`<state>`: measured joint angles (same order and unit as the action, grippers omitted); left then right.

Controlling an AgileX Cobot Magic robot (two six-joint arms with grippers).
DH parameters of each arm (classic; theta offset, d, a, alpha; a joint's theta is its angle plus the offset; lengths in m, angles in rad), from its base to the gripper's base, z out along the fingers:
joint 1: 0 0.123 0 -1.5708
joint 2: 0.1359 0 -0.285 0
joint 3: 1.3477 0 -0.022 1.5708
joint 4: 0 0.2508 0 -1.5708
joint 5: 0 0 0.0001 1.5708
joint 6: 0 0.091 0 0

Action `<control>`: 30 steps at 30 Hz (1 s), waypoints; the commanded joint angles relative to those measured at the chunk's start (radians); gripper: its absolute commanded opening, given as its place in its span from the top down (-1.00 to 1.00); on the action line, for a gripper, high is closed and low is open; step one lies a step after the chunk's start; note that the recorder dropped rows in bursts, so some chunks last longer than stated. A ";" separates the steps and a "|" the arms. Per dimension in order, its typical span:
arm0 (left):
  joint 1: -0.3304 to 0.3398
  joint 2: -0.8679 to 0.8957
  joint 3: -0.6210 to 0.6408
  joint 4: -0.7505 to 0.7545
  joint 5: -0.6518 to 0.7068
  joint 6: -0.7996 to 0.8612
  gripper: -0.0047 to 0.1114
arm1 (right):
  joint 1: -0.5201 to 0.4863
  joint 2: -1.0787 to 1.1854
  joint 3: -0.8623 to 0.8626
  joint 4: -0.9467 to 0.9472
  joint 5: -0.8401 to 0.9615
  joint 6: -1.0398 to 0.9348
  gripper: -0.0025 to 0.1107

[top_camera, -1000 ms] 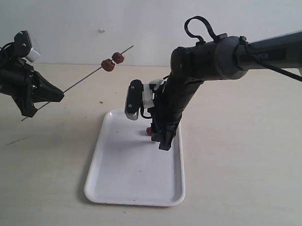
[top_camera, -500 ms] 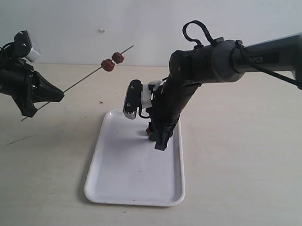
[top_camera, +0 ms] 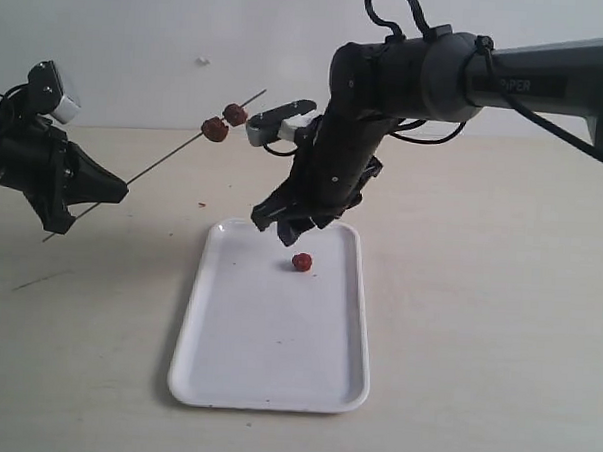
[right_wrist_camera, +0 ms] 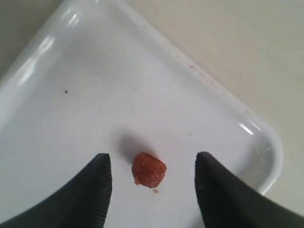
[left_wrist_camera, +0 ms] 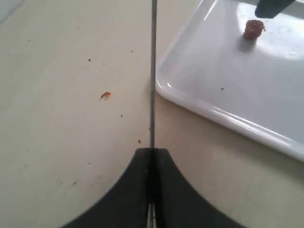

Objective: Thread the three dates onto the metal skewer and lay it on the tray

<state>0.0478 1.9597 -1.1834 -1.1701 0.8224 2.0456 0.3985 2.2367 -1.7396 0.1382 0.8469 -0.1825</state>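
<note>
The thin metal skewer slants up over the table, and my left gripper is shut on its lower end. Two dates are threaded near its far tip. In the left wrist view the skewer runs straight out from the closed left gripper. The third date lies loose at the far end of the white tray. My right gripper hangs open just above it. In the right wrist view this date sits between the spread fingers, touching neither.
The tray lies lengthwise on a pale table, with a plain wall behind it. Small reddish crumbs dot the table next to the tray's corner. The right arm arches over the tray's far end.
My right gripper has lifted off the tray and turned, and its jaws now stand clear above the loose date. The left gripper and skewer have not moved.
</note>
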 commanded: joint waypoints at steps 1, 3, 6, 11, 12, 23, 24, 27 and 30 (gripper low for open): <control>0.002 -0.001 -0.001 -0.062 0.012 -0.008 0.92 | -0.003 -0.019 -0.024 -0.005 0.063 0.182 0.02; 0.002 -0.001 -0.001 -0.091 0.017 -0.008 0.92 | -0.003 -0.011 -0.024 -0.017 0.093 0.243 0.02; 0.002 -0.001 -0.001 -0.103 0.028 -0.006 0.92 | -0.003 0.010 -0.024 0.002 0.103 0.290 0.02; 0.002 -0.001 -0.001 -0.113 0.032 -0.006 0.92 | -0.003 0.038 -0.024 0.004 0.093 0.346 0.02; 0.002 -0.001 -0.001 -0.118 0.032 -0.006 0.92 | -0.003 0.045 -0.024 0.004 0.089 0.352 0.02; 0.002 -0.001 -0.001 -0.149 0.047 -0.001 0.92 | -0.003 0.068 -0.024 0.002 0.033 0.403 0.02; 0.002 -0.001 -0.001 -0.149 0.047 -0.001 0.92 | -0.003 0.068 -0.024 0.002 0.024 0.408 0.02; 0.002 -0.001 -0.001 -0.149 0.047 -0.001 0.92 | -0.003 0.070 -0.024 0.002 0.015 0.415 0.02; 0.002 -0.001 -0.001 -0.149 0.047 -0.001 0.92 | -0.003 0.081 -0.024 0.002 0.012 0.442 0.02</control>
<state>0.0478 1.9597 -1.1834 -1.2993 0.8546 2.0477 0.3985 2.3055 -1.7577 0.1426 0.8732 0.2363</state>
